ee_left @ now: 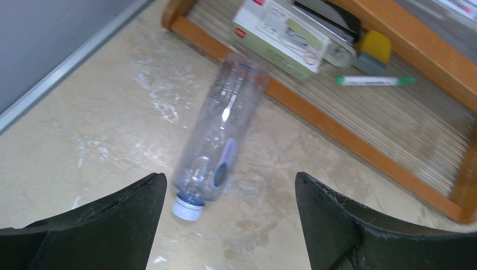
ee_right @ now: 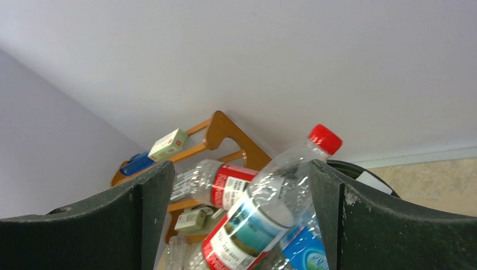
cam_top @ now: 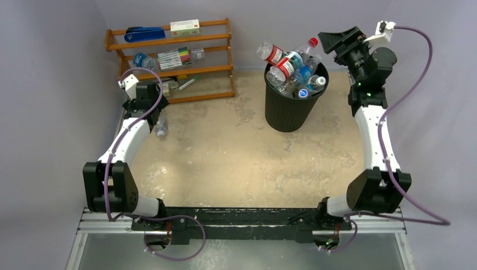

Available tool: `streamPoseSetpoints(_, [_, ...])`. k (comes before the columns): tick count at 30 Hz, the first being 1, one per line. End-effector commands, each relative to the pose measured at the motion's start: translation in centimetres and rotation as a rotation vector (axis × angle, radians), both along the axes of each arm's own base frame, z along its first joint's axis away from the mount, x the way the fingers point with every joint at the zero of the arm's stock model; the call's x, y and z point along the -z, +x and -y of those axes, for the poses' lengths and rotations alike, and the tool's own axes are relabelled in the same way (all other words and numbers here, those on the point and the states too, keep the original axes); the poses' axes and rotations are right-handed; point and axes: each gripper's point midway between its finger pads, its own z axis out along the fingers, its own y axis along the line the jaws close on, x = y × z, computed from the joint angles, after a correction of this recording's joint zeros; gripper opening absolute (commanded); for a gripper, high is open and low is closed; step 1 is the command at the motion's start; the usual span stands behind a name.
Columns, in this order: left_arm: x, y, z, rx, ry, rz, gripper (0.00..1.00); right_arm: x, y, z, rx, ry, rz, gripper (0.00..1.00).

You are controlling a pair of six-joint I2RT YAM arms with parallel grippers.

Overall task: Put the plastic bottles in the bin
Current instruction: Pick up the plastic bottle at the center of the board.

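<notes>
Clear, thin plastic bottle (ee_left: pixel 219 132) lying capped on the table (ee_left: pixel 112 118) just beside the wooden rack (ee_left: pixel 337 135) looks light, crushable and ready to roll, so my left gripper (ee_left: pixel 229 183), jaws spread and empty, should pinch across its middle.

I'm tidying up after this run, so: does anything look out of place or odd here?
Yes. The bin is overfull: bottles are heaped above its rim, one red-capped bottle poking out at a slant. A clear bottle lies on its side on the table by the wooden rack, not yet binned.
</notes>
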Motion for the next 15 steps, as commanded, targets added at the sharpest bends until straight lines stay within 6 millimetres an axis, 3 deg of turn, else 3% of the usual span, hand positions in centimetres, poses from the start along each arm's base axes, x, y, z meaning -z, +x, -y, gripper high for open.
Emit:
streamPoseSetpoints(1, [1.2, 0.2, -3.1, -0.083, 0.036, -0.02, 0.84, -2.9, -3.7, -0.1, 0.015, -0.09, 0.079, 0.9])
streamPoseSetpoints(9, [6.8, 2.1, -4.1, -0.14, 0.037, -0.12, 0.83, -1.9, -7.1, -1.6, -0.058, -0.155, 0.064, 0.91])
streamPoseSetpoints(15, [9.5, 2.8, -4.4, -0.151, 0.048, -0.173, 0.82, -0.9, -8.5, -2.4, -0.101, -0.178, 0.046, 0.91])
